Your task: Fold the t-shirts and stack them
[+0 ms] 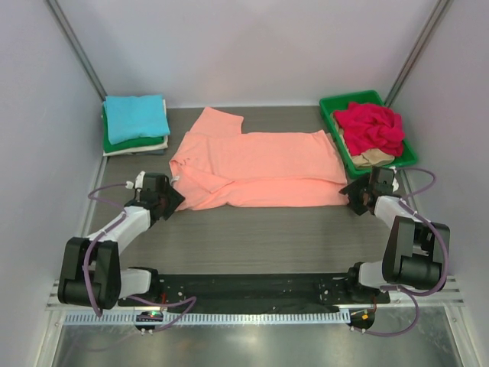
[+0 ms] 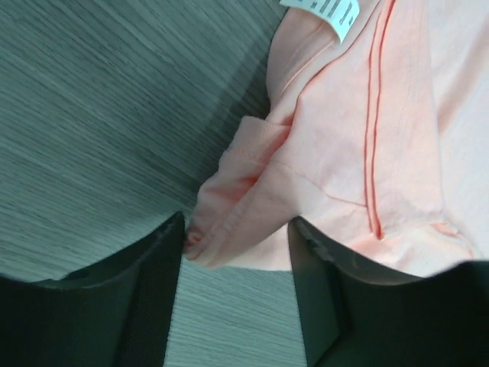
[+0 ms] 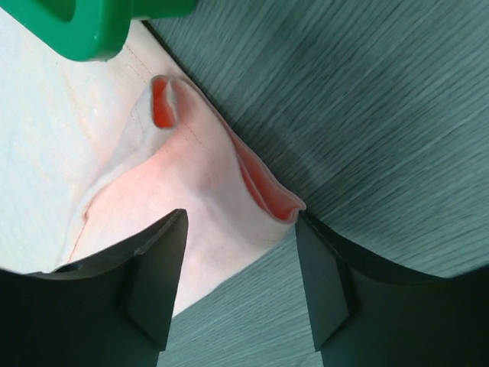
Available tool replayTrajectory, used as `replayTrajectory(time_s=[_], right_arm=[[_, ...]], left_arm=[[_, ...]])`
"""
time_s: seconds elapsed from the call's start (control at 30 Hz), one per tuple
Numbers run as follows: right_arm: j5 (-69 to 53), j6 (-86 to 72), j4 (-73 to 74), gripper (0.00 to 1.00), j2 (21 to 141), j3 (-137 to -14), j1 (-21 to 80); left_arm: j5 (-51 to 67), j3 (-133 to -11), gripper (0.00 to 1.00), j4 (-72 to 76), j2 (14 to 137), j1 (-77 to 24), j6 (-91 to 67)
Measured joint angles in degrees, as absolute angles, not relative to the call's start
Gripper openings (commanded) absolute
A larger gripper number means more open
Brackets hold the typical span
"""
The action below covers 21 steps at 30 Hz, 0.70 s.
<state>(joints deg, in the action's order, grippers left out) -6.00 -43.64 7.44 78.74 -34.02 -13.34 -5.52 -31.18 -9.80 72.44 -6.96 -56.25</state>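
Note:
A large salmon-orange t-shirt [image 1: 260,164] lies partly folded across the middle of the table. My left gripper [image 1: 170,197] is open at its near left corner; in the left wrist view the bunched sleeve edge [image 2: 237,214] lies between the open jaws. My right gripper [image 1: 353,196] is open at the shirt's near right corner; in the right wrist view the folded hem corner [image 3: 252,183] lies between the open jaws. A stack of folded t-shirts, turquoise on top [image 1: 136,116] over green and white, sits at the back left. A red t-shirt [image 1: 371,126] and a beige one [image 1: 373,158] lie in a tray.
The green plastic tray [image 1: 330,105] stands at the back right, close to my right gripper; its corner shows in the right wrist view [image 3: 84,30]. A white label [image 2: 325,11] shows on the shirt. Grey walls enclose the table.

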Motion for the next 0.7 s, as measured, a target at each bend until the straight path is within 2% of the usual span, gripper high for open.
replayTrajectory(time_s=[0.07,0.1,0.17,0.2,0.27,0.3,0.37,0.57,0.7], right_arm=[[-5.3,-43.8,7.2,0.49,78.8,-33.6,-13.5],[-5.2,-43.9,6.9,0.42,78.9,-33.3,-13.6],[-4.5,-44.1,6.7,0.36,78.9,-32.9,-13.6],[-4.3,-44.1,6.4,0.29,78.9,-32.6,-13.7],[-3.8,-44.4,6.1,0.21,78.8,-32.1,-13.7],[-3.6,-44.4,6.0,0.12,78.8,-31.8,-13.7],[-3.5,-44.6,5.6,0.01,78.8,-31.5,-13.7],[-4.3,-44.8,5.1,0.01,79.1,-31.4,-13.7],[-6.7,-45.7,7.4,0.01,79.7,-33.6,-13.7]], left_arm=[[-5.8,-31.4,0.49,-9.4,72.6,-6.7,-56.6],[-5.8,-31.5,0.44,-9.2,72.8,-6.6,-56.6],[-6.0,-31.5,0.39,-8.8,73.0,-6.5,-56.7],[-6.0,-31.5,0.31,-8.7,73.1,-6.4,-56.7],[-6.0,-31.5,0.24,-8.4,73.1,-6.2,-56.8],[-6.0,-31.5,0.13,-8.2,73.1,-6.2,-56.8],[-6.0,-31.5,0.01,-7.9,73.1,-6.1,-57.0],[-6.2,-33.0,0.0,-9.9,71.9,-5.3,-55.1],[-7.8,-39.3,0.0,-15.5,68.1,-5.1,-52.1]])
